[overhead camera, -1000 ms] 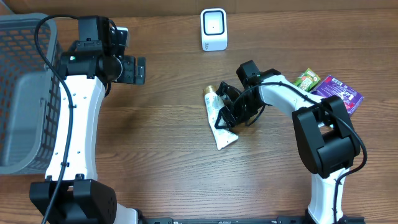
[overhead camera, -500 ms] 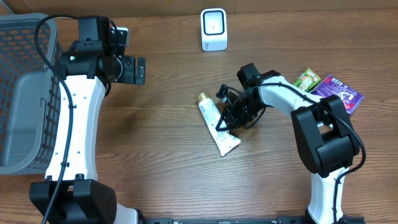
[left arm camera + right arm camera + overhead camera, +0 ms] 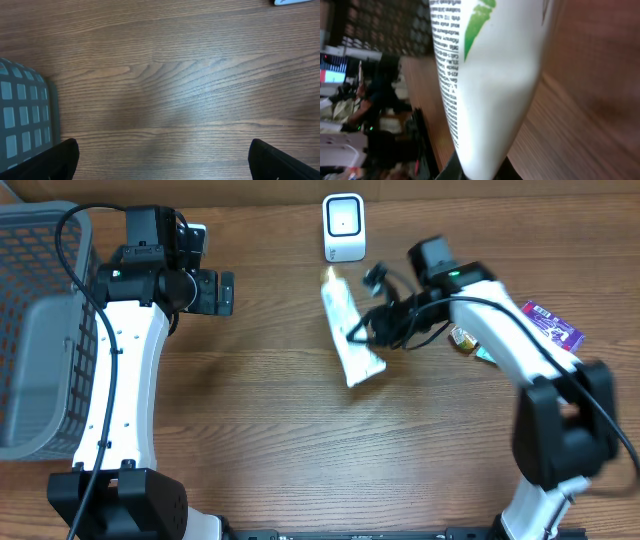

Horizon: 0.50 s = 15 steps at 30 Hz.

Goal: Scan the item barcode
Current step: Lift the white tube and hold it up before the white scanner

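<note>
Moved: the tube [image 3: 348, 330] has left its spot mid-bench since a second ago and swung up toward the scanner [image 3: 344, 227], and the right arm [image 3: 500, 330] has stretched out along with it.
Right gripper [image 3: 366, 330]: pressed together and pinching the tube by its body. It closed within the last second.
Tube position: it lies on a slant, with the cap end just short of the scanner's base and the flat crimped end pointing back toward the near edge of the bench [image 3: 280, 440].
Tube label: up close from the right wrist, the tube [image 3: 485, 75] has a white body, a green leaf-like stroke and a column of fine black print. The print is too small and blurred to read, and no brand name can be made out.
Scanner: a white upright unit at the far edge of the bench, its face toward the arms. No writing on it is legible.
Left gripper [image 3: 216, 292]: spread wide and holding nothing. It is parked out to the left exactly as before, well apart from the tube.
Left wrist view: only bare wood grain lies between the two dark fingertips [image 3: 60, 160], with a corner of the grey basket [image 3: 25, 115] at the left.
Basket: a grey mesh bin [image 3: 40, 330] at the far left of the bench.
Right side: a purple packet [image 3: 552, 325] lies flat, its printing unreadable. A small packet [image 3: 465, 338] peeks out from under the right arm.
</note>
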Each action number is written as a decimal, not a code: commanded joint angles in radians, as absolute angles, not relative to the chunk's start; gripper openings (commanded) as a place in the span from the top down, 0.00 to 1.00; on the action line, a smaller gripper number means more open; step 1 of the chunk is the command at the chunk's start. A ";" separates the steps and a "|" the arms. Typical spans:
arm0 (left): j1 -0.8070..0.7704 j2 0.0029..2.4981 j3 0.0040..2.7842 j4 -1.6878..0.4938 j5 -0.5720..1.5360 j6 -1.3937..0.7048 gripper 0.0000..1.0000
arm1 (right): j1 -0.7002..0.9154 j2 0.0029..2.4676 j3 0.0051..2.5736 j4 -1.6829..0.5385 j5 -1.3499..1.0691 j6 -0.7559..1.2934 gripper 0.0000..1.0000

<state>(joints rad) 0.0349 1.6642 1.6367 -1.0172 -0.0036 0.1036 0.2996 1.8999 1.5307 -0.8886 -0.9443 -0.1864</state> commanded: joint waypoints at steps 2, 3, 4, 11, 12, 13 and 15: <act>0.039 1.642 1.644 -1.016 -0.003 0.086 0.00 | 0.265 1.708 1.585 -0.820 -1.032 -0.097 0.96; 0.039 1.642 1.644 -1.016 -0.003 0.086 0.00 | 0.259 1.682 1.585 -0.809 -1.037 -0.093 0.96; 0.039 1.642 1.644 -1.016 -0.003 0.086 0.00 | 0.254 1.658 1.585 -0.797 -1.044 -0.086 0.96; 0.039 1.642 1.644 -1.017 -0.003 0.086 0.00 | 0.245 1.551 1.585 -0.744 -1.120 -0.056 0.96; 0.039 1.642 1.644 -1.016 -0.003 0.086 0.01 | 0.245 1.546 1.585 -0.734 -1.120 -0.030 0.96; 0.039 1.642 1.644 -1.017 -0.003 0.086 0.00 | 0.245 1.544 1.585 -0.725 -1.120 -0.010 0.96; 0.039 1.642 1.644 -1.016 -0.003 0.086 0.01 | 0.245 1.545 1.585 -0.710 -1.120 0.015 0.96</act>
